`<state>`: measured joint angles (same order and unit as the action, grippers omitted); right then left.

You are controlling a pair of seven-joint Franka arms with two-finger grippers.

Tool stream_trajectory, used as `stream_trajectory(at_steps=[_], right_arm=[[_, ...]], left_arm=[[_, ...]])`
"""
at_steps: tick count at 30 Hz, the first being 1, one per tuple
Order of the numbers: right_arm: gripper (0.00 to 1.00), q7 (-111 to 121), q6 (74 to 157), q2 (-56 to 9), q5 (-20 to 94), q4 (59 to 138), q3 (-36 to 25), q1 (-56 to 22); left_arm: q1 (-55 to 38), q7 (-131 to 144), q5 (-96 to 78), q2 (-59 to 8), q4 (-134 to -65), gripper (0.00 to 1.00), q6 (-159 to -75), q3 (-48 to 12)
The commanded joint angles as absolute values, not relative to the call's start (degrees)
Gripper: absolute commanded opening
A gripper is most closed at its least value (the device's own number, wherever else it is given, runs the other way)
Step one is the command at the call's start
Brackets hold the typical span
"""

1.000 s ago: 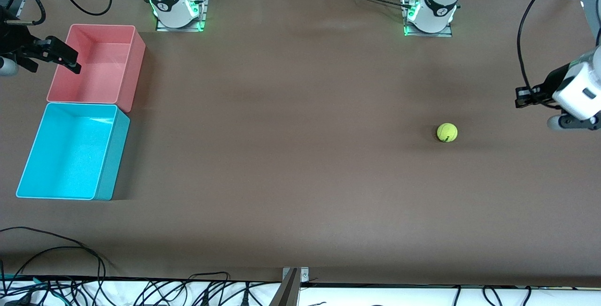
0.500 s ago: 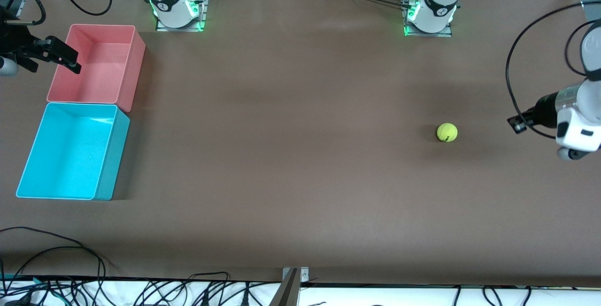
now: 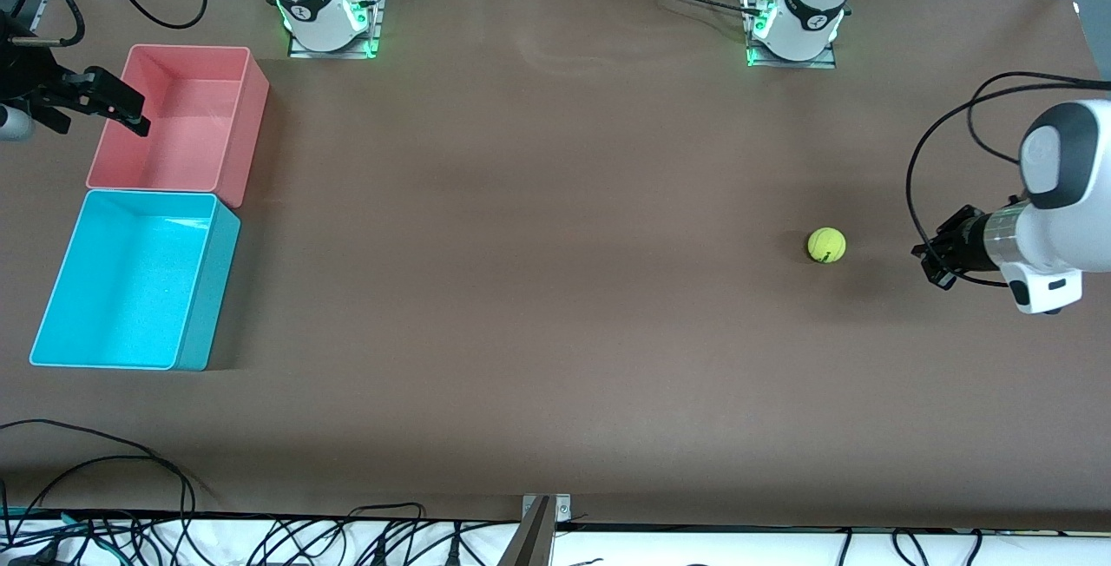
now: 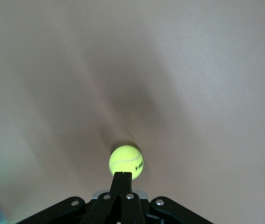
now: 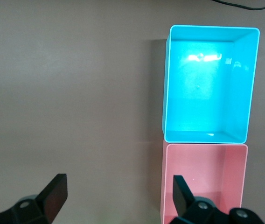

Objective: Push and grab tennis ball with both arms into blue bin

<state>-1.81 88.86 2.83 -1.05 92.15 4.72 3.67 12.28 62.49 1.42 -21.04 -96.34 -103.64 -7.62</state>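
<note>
The yellow-green tennis ball (image 3: 826, 245) rests on the brown table toward the left arm's end. My left gripper (image 3: 927, 259) hangs low over the table beside the ball, a short gap away, pointing at it. In the left wrist view the shut fingertips (image 4: 122, 176) line up just before the ball (image 4: 126, 162), with nothing held. The blue bin (image 3: 208, 288) stands at the right arm's end of the table. My right gripper (image 3: 121, 106) hovers open over the outer edge of the pink bin; its wrist view shows its wide-open jaws (image 5: 118, 191) and the blue bin (image 5: 166, 84).
A pink bin (image 3: 247, 128) of like size touches the blue bin, farther from the front camera; it also shows in the right wrist view (image 5: 207, 179). Both bins hold nothing. Cables lie along the table's front edge (image 3: 260, 531).
The left arm has swung down and its shut gripper has come closer to the ball, now level with it. The ball and the right arm have not moved.
</note>
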Motion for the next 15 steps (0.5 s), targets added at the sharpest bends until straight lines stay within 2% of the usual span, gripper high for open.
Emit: stream_trajectory(at_steps=[1,6,15], right_arm=[[1.00,-1.7,88.6,3.5,-0.9,92.6,4.9,4.1],[1.00,-1.7,88.6,3.5,-0.9,92.7,4.9,4.1],[1.00,-1.7,88.6,3.5,-0.9,92.6,4.9,4.1]], left_arm=[[15.1,70.6,1.8,-16.8,-106.3,0.00,-112.3,-8.3],[15.6,75.2,1.9,-14.4,-115.8,0.00,-122.3,-8.3],[15.6,84.3,2.7,-14.9,-126.3,0.00,-135.0,-8.3]])
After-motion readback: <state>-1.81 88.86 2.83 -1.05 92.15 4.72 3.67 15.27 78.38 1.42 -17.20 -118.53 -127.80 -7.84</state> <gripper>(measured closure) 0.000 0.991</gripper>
